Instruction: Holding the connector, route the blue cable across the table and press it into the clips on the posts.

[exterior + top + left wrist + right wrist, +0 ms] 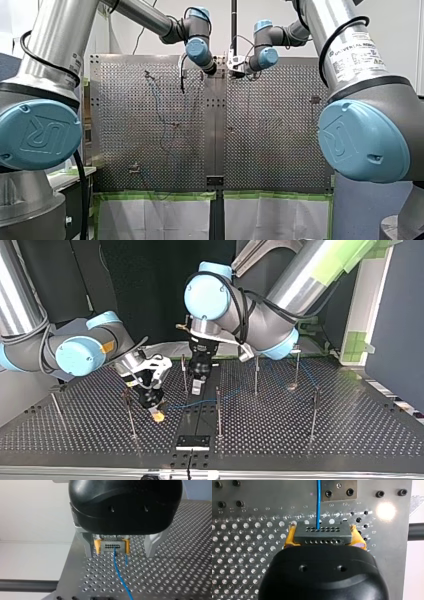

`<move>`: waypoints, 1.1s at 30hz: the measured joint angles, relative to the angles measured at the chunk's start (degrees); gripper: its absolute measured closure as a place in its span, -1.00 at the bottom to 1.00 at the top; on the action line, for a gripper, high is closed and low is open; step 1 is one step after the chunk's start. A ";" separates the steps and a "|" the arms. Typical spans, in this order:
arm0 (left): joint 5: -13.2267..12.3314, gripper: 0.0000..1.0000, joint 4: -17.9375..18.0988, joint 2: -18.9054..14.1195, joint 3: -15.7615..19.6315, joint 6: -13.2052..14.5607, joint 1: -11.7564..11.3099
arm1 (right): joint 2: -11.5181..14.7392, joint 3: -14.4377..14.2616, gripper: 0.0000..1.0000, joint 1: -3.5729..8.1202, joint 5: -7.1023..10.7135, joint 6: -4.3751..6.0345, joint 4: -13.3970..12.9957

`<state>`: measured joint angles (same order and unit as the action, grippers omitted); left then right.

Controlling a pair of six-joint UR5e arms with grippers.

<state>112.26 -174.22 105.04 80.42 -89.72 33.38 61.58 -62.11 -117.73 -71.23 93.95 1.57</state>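
My right gripper (323, 536) is shut with its yellow pads (290, 538) on the grey connector (322, 533), low over the perforated table (242, 555). The blue cable (318, 502) runs straight ahead out of the connector. In the left wrist view the connector (113, 546) shows ahead of my left gripper (119, 555), framed by its open metal fingers (152, 545), which hold nothing. In the top view my right gripper (156, 412) is left of the centre strip and my left gripper (197, 384) points down beside it. The cable (182, 404) trails right past the posts (256, 375).
Several thin upright posts stand about the table, among them a post (218, 410) near the middle, a post (314, 412) at the right and a post (130, 412) close to my right gripper. A black plate (192, 441) is bolted on the centre strip. White sheets with green tape (160, 215) line one edge.
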 joint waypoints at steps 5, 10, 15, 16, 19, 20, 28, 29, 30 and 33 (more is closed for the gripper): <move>0.74 -1.00 -0.15 0.82 -2.56 0.07 0.06 | 0.00 -0.01 1.00 0.00 0.02 -0.02 0.00; 1.92 -1.00 -0.84 2.62 -4.89 0.07 0.11 | 0.00 -0.01 1.00 0.00 0.02 0.02 0.00; 2.05 -1.00 -1.14 3.61 -7.25 0.01 0.31 | 0.00 -0.02 1.00 0.06 0.01 0.03 0.00; 2.09 -1.00 -1.18 3.71 -7.83 0.01 0.29 | 0.00 -0.02 1.00 0.07 0.00 0.03 0.00; 2.17 -1.00 -1.21 3.87 -8.82 0.02 0.10 | 0.00 -0.01 1.00 0.08 -0.02 0.02 0.00; 2.18 -1.00 -1.23 3.97 -8.96 0.03 0.02 | 0.00 -0.01 1.00 0.08 -0.02 0.03 0.00; 2.16 -1.00 -2.15 5.95 -9.33 -0.12 -0.05 | 0.02 0.00 1.00 0.09 0.01 0.04 0.00; 2.19 -1.00 -2.19 6.02 -9.33 -0.15 0.02 | 0.02 0.00 1.00 0.09 0.01 0.04 0.00; 2.22 -1.00 -2.24 6.07 -9.34 -0.18 0.09 | 0.02 0.00 1.00 0.09 0.02 0.01 0.00; 2.27 -1.00 -2.36 6.15 -9.34 -0.27 0.24 | 0.02 -0.01 1.00 0.10 0.03 -0.03 -0.02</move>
<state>114.54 -176.58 111.19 71.08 -89.99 33.62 61.60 -62.12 -117.63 -71.20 93.92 1.55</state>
